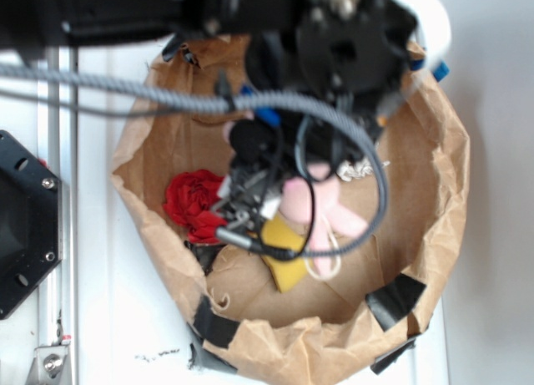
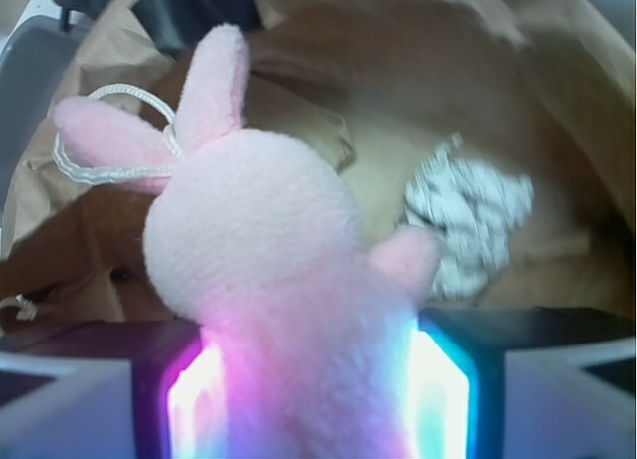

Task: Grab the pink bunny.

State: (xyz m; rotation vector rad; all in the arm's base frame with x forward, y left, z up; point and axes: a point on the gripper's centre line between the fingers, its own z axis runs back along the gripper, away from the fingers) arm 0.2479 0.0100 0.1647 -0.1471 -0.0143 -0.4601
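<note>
**Pink bunny held between the two glowing fingers**

We see the pink bunny (image 2: 264, 280) up close in the wrist view. It is soft and fuzzy and pale pink. It has a big round head, two short ears that stick up and to the left, and one small stubby arm poking out on the right. A thin white string loop (image 2: 95, 130) hangs by its ears.

The gripper (image 2: 314, 399) is closed on the bunny. Its body sits squeezed between the two fingers (image 2: 453, 389), and the pads glow pink and blue on each side of it.

In the wrist view we also see a white crumpled paper wad (image 2: 468, 220) lying on the brown paper to the right, apart from the bunny. The other view does not show it clearly.

From the exterior view we see the whole brown paper bag (image 1: 434, 151), rolled open like a bowl, with black tape on its near edge. The bunny (image 1: 321, 205) is inside it, near the middle, partly hidden by the black arm and its gray cable (image 1: 167, 93). A red ruffled cloth ball (image 1: 192, 201) lies to the left. A yellow sponge (image 1: 285, 264) lies just beside the bunny, on the near side. The wrist view shows neither of these two.
</note>
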